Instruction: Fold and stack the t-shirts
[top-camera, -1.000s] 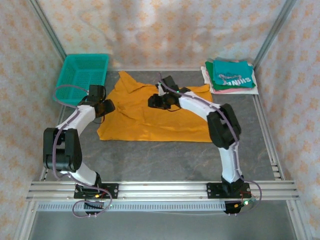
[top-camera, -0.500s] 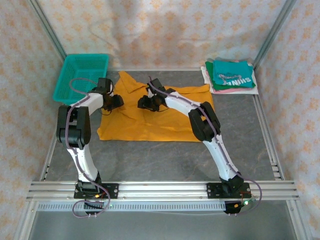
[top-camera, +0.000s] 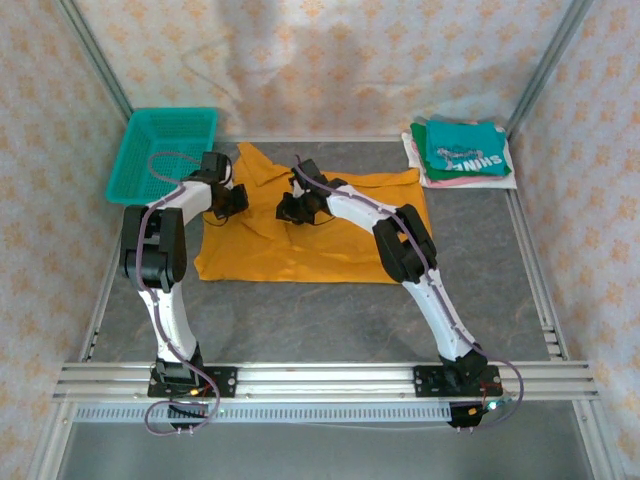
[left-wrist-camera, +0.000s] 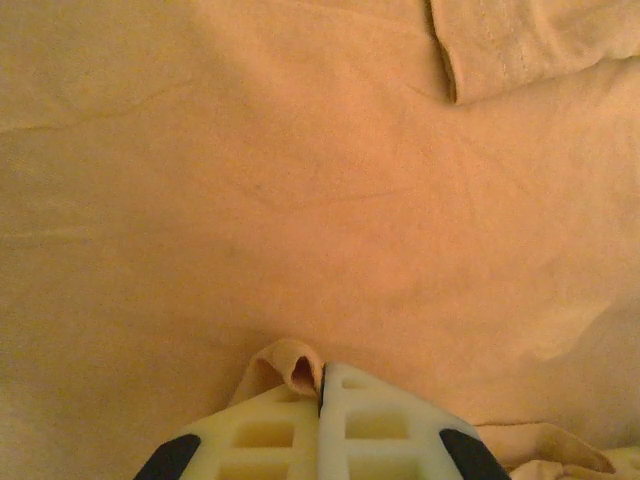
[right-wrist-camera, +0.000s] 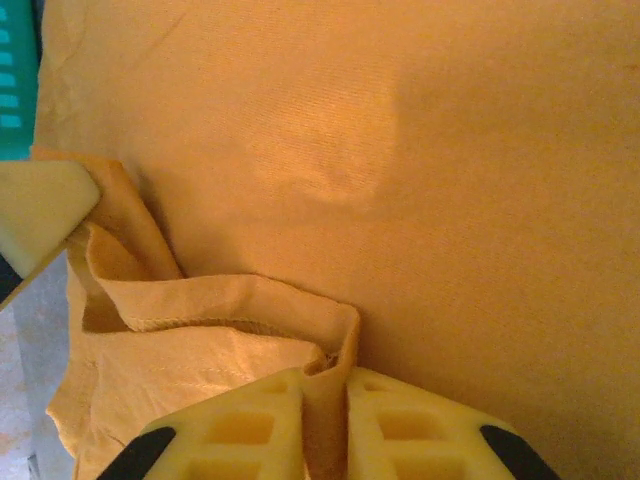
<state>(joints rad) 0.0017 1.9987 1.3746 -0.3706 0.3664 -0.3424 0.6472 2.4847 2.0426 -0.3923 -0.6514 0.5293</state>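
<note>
While pinched at two points in its left part: shirt, mustard-orange, spread mostly flat on surface, just right of basket; print not visible.

Also listed: stack of folded teal, pink and white shirts, far right of basket, level with it at the back.

Hold 1, left jaws: closed on a small tuck of shirt, visible at left fingertips in the left wrist view; position just right of basket's near right corner.

Hold 2, right jaws: closed on a thicker fold with a stitched hem, cloth clamped between right fingertips in the right wrist view; position a little further right of basket than hold 1.

Step, judged: start of a fold, no crease made yet.

Hazards, judged:
- Slip of hold 1 on lifting; cause, very little cloth caught.
- Top layer raised alone; cause, shallow grab from above; result, ballooning and a crooked crease.
- Skewed fold line; cause, unequal bite at the two holds.
- Bunched flap trapped inside the fold; cause, loose cloth beside hold 2.
- Shirt dragged against basket; cause, small gap between them.
</note>
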